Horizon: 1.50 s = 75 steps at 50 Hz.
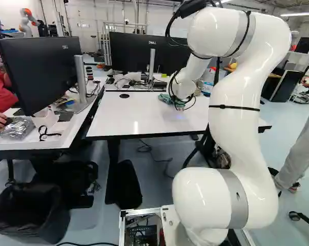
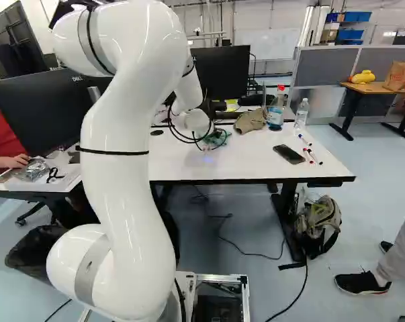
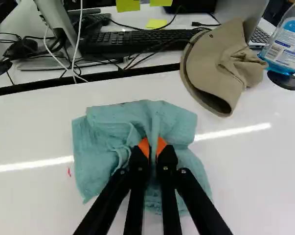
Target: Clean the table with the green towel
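At the end of my arm the gripper (image 2: 206, 145), partly hidden by loops of cable, is down at the white table (image 2: 256, 150). The green towel (image 2: 219, 137) lies around it on the tabletop. Seen from the wrist, my gripper (image 3: 152, 151) is shut on the towel (image 3: 174, 120), with a fold of cloth pinched between its orange pads. The rest of the towel spreads crumpled to both sides and ahead of the fingers. A small red mark (image 3: 69, 172) shows on the table beside the towel.
A tan cap (image 3: 211, 68) lies ahead of the gripper to one side, near a bottle of blue liquid (image 2: 275, 113) and a clear bottle (image 2: 301, 113). A phone (image 2: 289, 154) and several markers (image 2: 313, 156) lie toward the table's right end. Behind stand monitors (image 1: 139, 54) and a keyboard (image 3: 137, 41).
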Tool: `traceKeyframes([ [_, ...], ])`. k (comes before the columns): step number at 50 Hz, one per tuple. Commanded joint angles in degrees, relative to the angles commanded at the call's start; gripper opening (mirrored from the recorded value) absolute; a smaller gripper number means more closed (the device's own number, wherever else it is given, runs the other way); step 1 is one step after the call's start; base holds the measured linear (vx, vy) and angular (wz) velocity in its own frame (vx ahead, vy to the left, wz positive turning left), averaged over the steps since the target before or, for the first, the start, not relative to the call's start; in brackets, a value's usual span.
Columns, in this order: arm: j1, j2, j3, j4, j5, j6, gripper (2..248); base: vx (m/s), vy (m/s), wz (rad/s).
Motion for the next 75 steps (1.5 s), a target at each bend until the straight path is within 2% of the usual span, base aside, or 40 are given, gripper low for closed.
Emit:
traceKeyframes([
  [16, 0.88, -3.68, -4.97, 0.00, 0.00, 0.00, 37, 0.000, 0.000, 0.000],
  [29, 2.49, -4.80, -6.50, 0.00, 0.00, 0.00, 37, 0.000, 0.000, 0.000],
  [52, 5.82, -4.09, -5.54, 0.00, 0.00, 0.00, 37, 0.000, 0.000, 0.000],
  [75, 8.73, -0.72, -0.97, 0.00, 0.00, 0.00, 37, 0.000, 0.000, 0.000],
])
